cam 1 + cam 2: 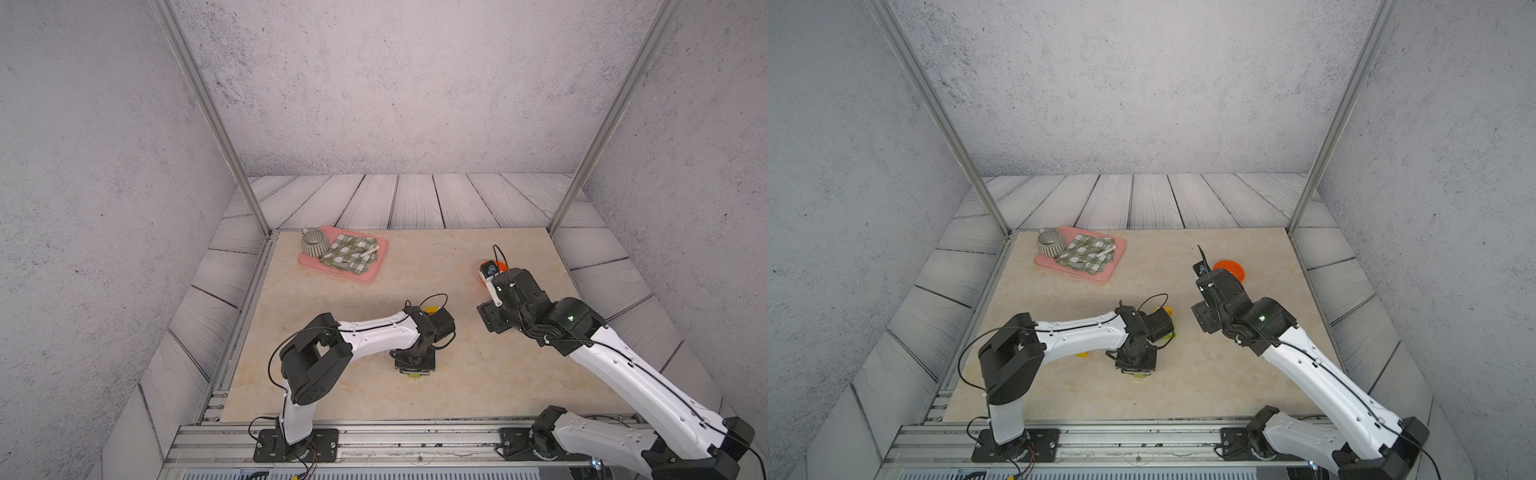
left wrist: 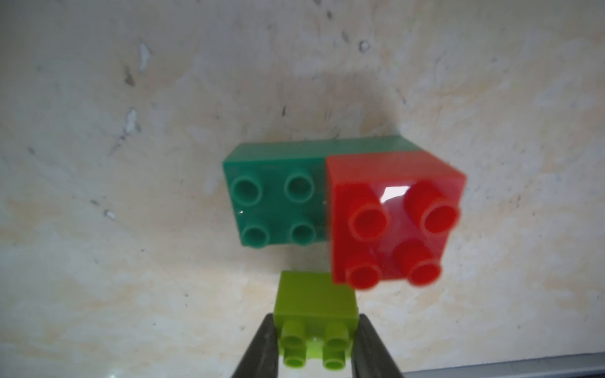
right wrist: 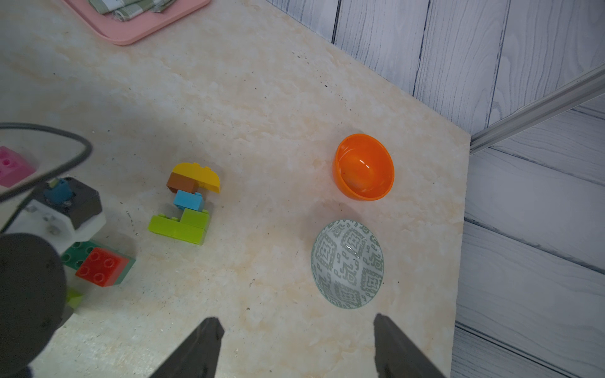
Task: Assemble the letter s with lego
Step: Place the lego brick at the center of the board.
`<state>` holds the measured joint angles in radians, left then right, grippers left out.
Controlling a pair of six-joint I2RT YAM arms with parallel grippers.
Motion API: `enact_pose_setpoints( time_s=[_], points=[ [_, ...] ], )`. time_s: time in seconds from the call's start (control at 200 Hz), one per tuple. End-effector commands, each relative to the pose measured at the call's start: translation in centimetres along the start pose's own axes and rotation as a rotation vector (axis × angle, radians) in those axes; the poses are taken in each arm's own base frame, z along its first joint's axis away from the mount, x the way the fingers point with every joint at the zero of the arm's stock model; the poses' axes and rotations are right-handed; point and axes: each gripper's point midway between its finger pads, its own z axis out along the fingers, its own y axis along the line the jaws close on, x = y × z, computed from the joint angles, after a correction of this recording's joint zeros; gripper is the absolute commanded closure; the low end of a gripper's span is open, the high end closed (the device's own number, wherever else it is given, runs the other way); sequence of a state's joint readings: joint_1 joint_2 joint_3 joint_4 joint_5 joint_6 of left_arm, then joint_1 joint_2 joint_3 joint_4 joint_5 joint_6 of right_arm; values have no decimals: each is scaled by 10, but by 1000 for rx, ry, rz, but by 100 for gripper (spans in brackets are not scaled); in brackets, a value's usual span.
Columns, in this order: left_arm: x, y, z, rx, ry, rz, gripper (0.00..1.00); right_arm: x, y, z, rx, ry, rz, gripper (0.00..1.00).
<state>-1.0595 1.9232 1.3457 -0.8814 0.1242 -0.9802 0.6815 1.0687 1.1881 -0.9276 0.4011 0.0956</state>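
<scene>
A small lime brick [image 2: 316, 299] is pinched by its side walls in the left gripper [image 2: 314, 327] with its studs bare, probably so it can be pressed onto a neighbour; whether it rests on the table [image 2: 131, 229] or is lifted is hard to tell. Just beyond it lies the dark green brick [image 2: 275, 203] with the red brick [image 2: 393, 225] stacked on one end, near the part-built stack [image 3: 186, 203]. The right gripper [image 3: 296, 322] hangs empty, jaws apart, by the patterned bowl [image 3: 347, 263], likely parked out of the way.

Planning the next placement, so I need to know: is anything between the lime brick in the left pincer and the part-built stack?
Yes. The red brick stacked on the dark green brick sits right ahead of the held lime brick. In the right wrist view that pair lies roughly on the line to the part-built stack.
</scene>
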Motion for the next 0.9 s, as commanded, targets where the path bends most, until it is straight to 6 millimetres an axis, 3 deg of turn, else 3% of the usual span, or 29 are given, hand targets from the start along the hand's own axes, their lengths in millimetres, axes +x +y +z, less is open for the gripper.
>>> enact_pose_setpoints(
  time_s=[0.0, 0.12, 0.225, 0.34, 0.42, 0.49, 0.56, 0.615, 0.716, 0.796, 0.896],
  points=[
    [-5, -2, 5, -19, 3, -26, 82, 5, -9, -5, 30, 4, 3, 23],
    [-5, 2, 5, -36, 3, -37, 65, 6, -9, -7, 29, -1, 3, 23],
    [-4, 3, -3, -27, -6, -40, 42, 6, -10, -7, 31, -5, 3, 23],
    [-6, 1, -36, 23, -64, -27, 39, 4, -11, -9, 32, -11, 7, 23],
    [-8, 9, -73, 44, -125, -24, 38, 3, -12, -10, 32, -14, 6, 23],
    [-12, 34, -102, 13, -178, -39, 38, 1, -12, -11, 31, -15, 8, 23],
    [-20, 69, -118, -40, -214, -71, 38, 0, -12, -11, 29, -17, 8, 23],
    [-28, 99, -118, -92, -239, -97, 40, 0, -12, -11, 27, -16, 12, 23],
    [-36, 148, -97, -168, -197, -148, 41, 1, -10, -10, 19, -12, 19, 23],
    [-42, 171, -81, -197, -140, -177, 41, 1, -9, -10, 14, -9, 18, 23],
    [-50, 184, -69, -223, -88, -178, 40, 2, -7, -9, 10, -3, 17, 23]
  ],
)
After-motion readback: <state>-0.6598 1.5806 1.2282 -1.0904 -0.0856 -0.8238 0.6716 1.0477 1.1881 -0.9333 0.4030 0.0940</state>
